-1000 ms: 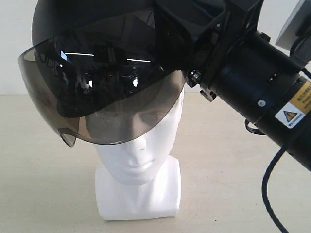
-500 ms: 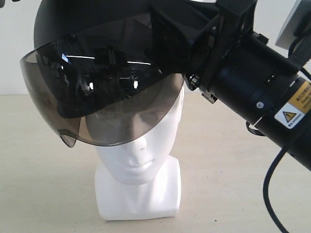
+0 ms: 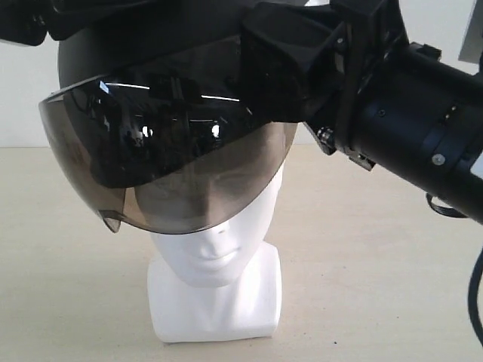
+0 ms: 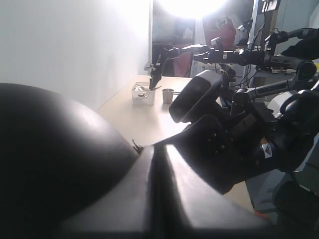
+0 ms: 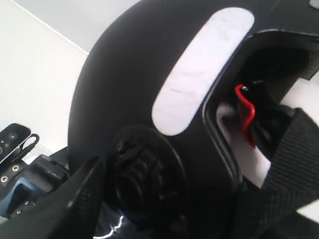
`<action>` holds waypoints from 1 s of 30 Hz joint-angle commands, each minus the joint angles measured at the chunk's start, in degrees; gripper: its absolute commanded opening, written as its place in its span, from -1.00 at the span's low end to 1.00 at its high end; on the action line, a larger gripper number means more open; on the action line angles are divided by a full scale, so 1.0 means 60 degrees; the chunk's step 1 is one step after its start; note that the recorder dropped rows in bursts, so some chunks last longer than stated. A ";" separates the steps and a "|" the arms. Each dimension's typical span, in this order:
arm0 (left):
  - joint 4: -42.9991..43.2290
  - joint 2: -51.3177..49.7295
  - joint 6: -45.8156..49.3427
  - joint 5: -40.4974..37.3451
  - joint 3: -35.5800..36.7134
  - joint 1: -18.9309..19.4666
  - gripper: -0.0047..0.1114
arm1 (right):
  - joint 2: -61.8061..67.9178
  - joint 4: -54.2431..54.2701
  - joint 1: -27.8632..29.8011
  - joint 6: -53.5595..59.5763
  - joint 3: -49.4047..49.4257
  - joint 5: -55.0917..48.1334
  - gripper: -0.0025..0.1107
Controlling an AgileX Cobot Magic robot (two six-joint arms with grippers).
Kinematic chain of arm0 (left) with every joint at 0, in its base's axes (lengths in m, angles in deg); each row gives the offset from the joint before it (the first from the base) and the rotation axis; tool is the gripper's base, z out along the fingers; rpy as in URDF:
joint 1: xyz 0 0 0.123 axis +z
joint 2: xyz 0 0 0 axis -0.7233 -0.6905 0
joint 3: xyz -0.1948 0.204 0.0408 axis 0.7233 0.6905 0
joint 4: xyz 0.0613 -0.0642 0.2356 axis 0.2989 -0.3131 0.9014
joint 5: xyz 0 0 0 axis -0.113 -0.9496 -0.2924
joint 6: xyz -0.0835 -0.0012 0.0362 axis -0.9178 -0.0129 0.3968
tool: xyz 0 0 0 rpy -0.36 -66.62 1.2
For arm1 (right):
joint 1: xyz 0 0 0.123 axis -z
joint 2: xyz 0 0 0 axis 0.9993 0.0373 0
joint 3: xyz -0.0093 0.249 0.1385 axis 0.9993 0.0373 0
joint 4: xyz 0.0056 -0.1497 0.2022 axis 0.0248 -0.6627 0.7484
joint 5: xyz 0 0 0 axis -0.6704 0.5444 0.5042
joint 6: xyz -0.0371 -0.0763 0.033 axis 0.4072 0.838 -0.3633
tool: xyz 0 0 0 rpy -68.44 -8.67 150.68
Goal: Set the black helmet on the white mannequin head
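Black helmet (image 3: 136, 53) over white mannequin head (image 3: 215, 260), right gripper (image 3: 287, 72) clamping its side; left gripper (image 4: 152, 169) unclear.

Desk (image 3: 377, 256): pale beige, matte surface, faint small specks, no other marks seen. Wall (image 3: 19, 98) behind it: plain white, meeting the desk's far edge.

Left wrist view: the desk (image 4: 149, 122) runs along the white wall (image 4: 75, 50). At its far end stands a small clear basket (image 4: 143, 94), contents indistinct. A small metal cup (image 4: 168, 95) stands just beside the basket, apart from it. Strong glare (image 4: 189, 6) overhead; red object (image 4: 225, 27) beyond, unidentifiable.
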 commanded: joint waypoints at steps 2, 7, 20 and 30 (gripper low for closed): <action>0.1006 -0.0349 -0.0108 -0.1368 0.0157 0.0048 -0.84 | -0.0446 0.0341 0.0295 0.1639 0.0155 -0.1134 -0.07; 0.1093 -0.0414 -0.0223 -0.1349 0.0157 0.0048 -0.84 | -0.0444 0.0488 0.0295 0.1830 0.0155 -0.1370 -0.07; 0.1226 -0.0631 -0.0481 -0.0899 0.0157 0.0048 -0.84 | -0.0547 0.1516 0.0295 0.3120 0.0155 -0.1998 -0.07; 0.1312 -0.0651 -0.0617 -0.0856 0.0157 0.0048 -0.84 | -0.2965 0.5218 0.0295 0.6769 0.0109 -0.2171 -0.08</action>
